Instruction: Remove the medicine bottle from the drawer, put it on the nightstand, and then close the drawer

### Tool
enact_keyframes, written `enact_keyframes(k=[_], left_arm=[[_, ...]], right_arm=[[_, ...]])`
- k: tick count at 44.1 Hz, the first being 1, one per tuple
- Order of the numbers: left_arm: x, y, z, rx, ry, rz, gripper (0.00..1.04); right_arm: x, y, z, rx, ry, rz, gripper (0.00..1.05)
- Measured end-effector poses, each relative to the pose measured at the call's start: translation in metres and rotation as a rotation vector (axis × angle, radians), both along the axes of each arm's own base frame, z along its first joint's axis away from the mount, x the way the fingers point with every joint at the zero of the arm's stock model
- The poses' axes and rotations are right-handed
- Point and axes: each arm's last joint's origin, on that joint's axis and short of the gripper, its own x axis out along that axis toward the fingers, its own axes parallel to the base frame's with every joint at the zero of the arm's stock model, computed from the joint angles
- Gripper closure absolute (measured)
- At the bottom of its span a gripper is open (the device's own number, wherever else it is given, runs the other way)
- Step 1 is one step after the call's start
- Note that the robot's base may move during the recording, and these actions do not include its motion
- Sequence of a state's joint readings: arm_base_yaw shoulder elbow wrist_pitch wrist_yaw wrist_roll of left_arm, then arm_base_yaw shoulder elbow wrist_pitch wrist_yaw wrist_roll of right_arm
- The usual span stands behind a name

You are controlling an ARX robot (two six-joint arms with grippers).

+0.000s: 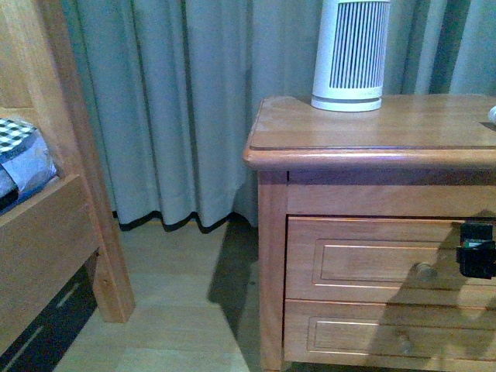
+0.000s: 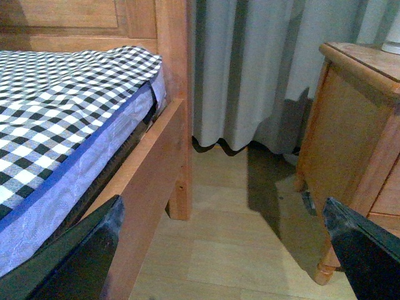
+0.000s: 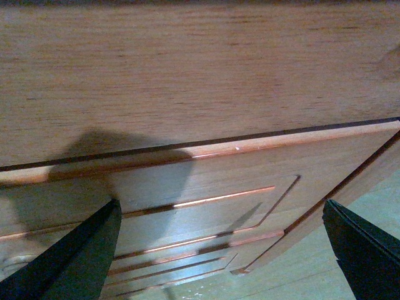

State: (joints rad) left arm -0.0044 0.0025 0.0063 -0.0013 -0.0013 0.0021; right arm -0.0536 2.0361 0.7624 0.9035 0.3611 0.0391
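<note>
The nightstand (image 1: 364, 128) stands at the right in the front view. Its upper drawer (image 1: 364, 260) looks pushed in, its round knob (image 1: 424, 271) showing. My right gripper (image 1: 477, 249) is at the frame's right edge, just right of the knob, in front of the drawer. In the right wrist view it (image 3: 219, 250) is open and empty, close to the panelled drawer front (image 3: 206, 181). My left gripper (image 2: 222, 250) is open and empty, well above the floor, facing the gap between bed and nightstand (image 2: 350, 125). No medicine bottle clearly shows; a small pale thing (image 1: 493, 115) on the top is cut off.
A large white ribbed appliance (image 1: 350, 54) stands on the nightstand top. The lower drawer (image 1: 372, 337) is shut. A wooden bed frame (image 1: 54, 232) with a checked mattress (image 2: 56, 106) is at the left. Grey curtains (image 1: 170, 108) hang behind; wood floor (image 1: 178, 310) lies between.
</note>
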Motion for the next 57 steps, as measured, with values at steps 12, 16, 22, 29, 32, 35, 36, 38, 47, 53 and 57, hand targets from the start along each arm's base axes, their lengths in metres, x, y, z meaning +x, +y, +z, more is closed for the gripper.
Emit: enact_keyframes(k=[12, 16, 22, 29, 32, 35, 36, 38, 47, 53, 57], left_arm=[[0.000, 0.000, 0.000, 0.000, 0.000, 0.000, 0.07], [0.000, 0.000, 0.000, 0.000, 0.000, 0.000, 0.07], [0.000, 0.000, 0.000, 0.000, 0.000, 0.000, 0.07], [0.000, 0.000, 0.000, 0.000, 0.000, 0.000, 0.07], [0.000, 0.000, 0.000, 0.000, 0.000, 0.000, 0.07], [0.000, 0.000, 0.000, 0.000, 0.000, 0.000, 0.07], [0.000, 0.000, 0.000, 0.000, 0.000, 0.000, 0.07], [0.000, 0.000, 0.000, 0.000, 0.000, 0.000, 0.07], [0.000, 0.000, 0.000, 0.000, 0.000, 0.000, 0.07], [0.000, 0.000, 0.000, 0.000, 0.000, 0.000, 0.07], [0.000, 0.000, 0.000, 0.000, 0.000, 0.000, 0.07]], right_arm=[[-0.027, 0.015, 0.018, 0.047, 0.069, 0.009, 0.07], [-0.058, 0.027, 0.034, 0.078, 0.071, 0.033, 0.07], [-0.105, 0.033, 0.054, 0.135, 0.034, 0.047, 0.07], [-0.157, 0.028, 0.071, 0.153, -0.033, 0.022, 0.07], [-0.187, 0.026, 0.080, 0.139, -0.103, 0.005, 0.07], [-0.209, 0.028, 0.086, 0.121, -0.152, 0.001, 0.07], [-0.214, 0.028, 0.087, 0.116, -0.166, 0.003, 0.07], [-0.225, 0.030, 0.090, 0.109, -0.200, 0.015, 0.07], [-0.256, 0.031, 0.093, 0.110, -0.274, 0.032, 0.07], [-0.256, 0.029, 0.091, 0.100, -0.336, 0.207, 0.17], [-0.257, 0.029, 0.092, 0.076, -0.369, 0.345, 0.29]])
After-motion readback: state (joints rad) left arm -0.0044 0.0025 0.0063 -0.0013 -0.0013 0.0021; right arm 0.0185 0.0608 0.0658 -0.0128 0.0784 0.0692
